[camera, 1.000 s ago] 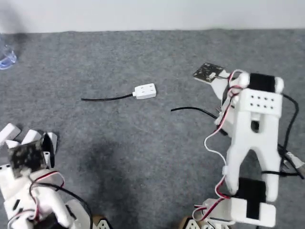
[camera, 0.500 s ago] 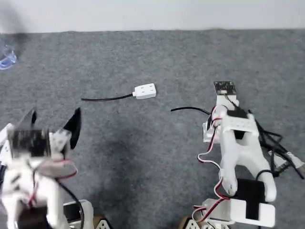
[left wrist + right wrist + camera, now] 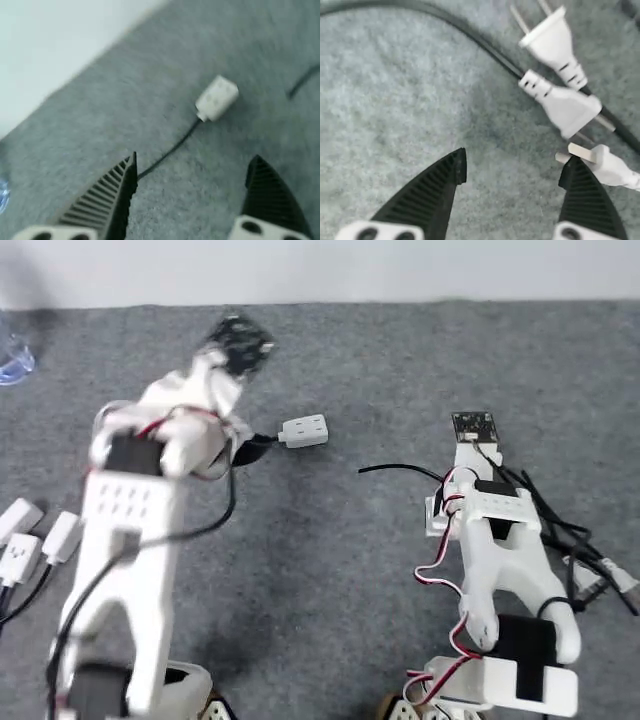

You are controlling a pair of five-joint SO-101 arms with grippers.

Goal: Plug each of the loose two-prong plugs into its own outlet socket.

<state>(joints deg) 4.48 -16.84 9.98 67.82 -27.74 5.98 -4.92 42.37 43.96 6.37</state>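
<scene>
Finds the left gripper (image 3: 195, 161) with jaws wide apart, gripping nothing, hanging over the grey mat (image 3: 125, 100). Places the white socket (image 3: 216, 98) on the mat ahead of that gripper, clear of both fingers, with a thin black lead (image 3: 170, 150) running from one end back between the jaws. Confirms from the high view the same socket (image 3: 304, 431) near the middle of the mat, just beside the tip of the left arm (image 3: 130, 530), slots uncovered. Finds the right gripper (image 3: 516, 159) likewise spread apart and holding nothing, low over the mat. Records three white two-prong plugs (image 3: 562, 102) loose on the mat close ahead of it. Notes the far plug (image 3: 552, 40) with both prongs bare, the middle plug (image 3: 565, 107) lying across a black cable (image 3: 470, 32), and the near plug (image 3: 602, 162) just beside one finger (image 3: 585, 200), contact not determinable. Locates the right arm (image 3: 500, 550) at the right side of the mat in the high view, well apart from the socket. Notes three small white blocks (image 3: 62, 536) at the mat's left edge, type not determinable.
</scene>
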